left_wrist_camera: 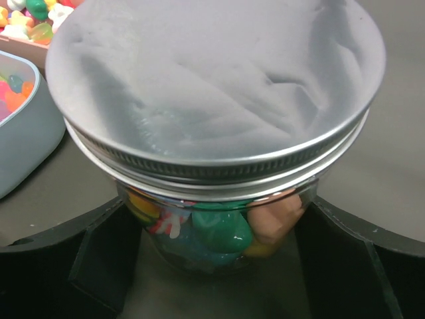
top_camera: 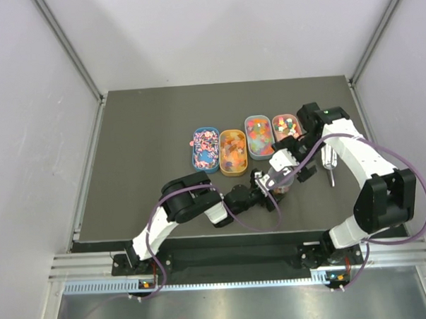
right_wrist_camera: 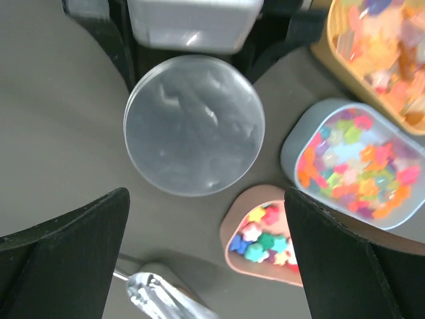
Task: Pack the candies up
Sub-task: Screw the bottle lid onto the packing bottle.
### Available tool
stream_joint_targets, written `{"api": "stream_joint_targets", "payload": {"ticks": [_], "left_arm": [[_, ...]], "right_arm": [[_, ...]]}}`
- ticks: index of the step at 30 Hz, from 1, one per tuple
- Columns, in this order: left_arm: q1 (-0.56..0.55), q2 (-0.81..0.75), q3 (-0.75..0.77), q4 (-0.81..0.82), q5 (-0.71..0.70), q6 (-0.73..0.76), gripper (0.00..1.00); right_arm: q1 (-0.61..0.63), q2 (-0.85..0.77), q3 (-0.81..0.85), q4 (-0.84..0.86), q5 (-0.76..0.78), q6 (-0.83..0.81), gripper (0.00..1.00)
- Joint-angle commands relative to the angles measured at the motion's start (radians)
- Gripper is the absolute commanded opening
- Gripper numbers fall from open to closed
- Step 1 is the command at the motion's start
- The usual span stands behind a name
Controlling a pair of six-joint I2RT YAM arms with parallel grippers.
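The candies fill several oval trays: blue (top_camera: 205, 148), yellow (top_camera: 232, 151), grey (top_camera: 259, 136) and pink (top_camera: 286, 126). In the right wrist view I see rainbow candies (right_wrist_camera: 352, 166) in the grey tray and pastel ones (right_wrist_camera: 265, 239) in the pink tray. More candies (left_wrist_camera: 219, 226) lie inside the clear jar (top_camera: 279, 179), which carries its metal lid (left_wrist_camera: 212, 93). My left gripper (left_wrist_camera: 219, 219) is shut on the jar, one finger against each side. My right gripper (right_wrist_camera: 206, 266) hangs open just past the jar (right_wrist_camera: 194, 124), with nothing between its fingers.
A silver scoop (top_camera: 330, 165) lies on the dark mat to the right of the jar, its bowl (right_wrist_camera: 159, 299) near my right gripper's fingers. The grey tray's wall (left_wrist_camera: 20, 133) stands close to the left of the jar. Grey walls enclose the table.
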Motion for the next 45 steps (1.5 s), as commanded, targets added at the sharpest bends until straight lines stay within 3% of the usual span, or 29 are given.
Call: {"api": "stream_joint_targets", "payload": {"ticks": [1, 7, 27, 45], "left_arm": [[-0.031, 0.143, -0.08, -0.608, -0.007, 0.13, 0.0], [-0.032, 0.151, -0.072, -0.614, -0.011, 0.116, 0.0], [-0.02, 0.152, -0.059, -0.647, -0.003, 0.101, 0.0], [-0.018, 0.157, -0.054, -0.651, -0.016, 0.098, 0.0]], "right_arm": [[0.059, -0.058, 0.015, -0.149, -0.044, -0.227, 1.0], [0.106, -0.023, 0.05, -0.148, -0.074, -0.147, 1.0], [0.137, 0.015, -0.048, -0.146, 0.013, -0.108, 1.0], [0.137, 0.101, 0.004, -0.142, 0.064, -0.046, 1.0]]}}
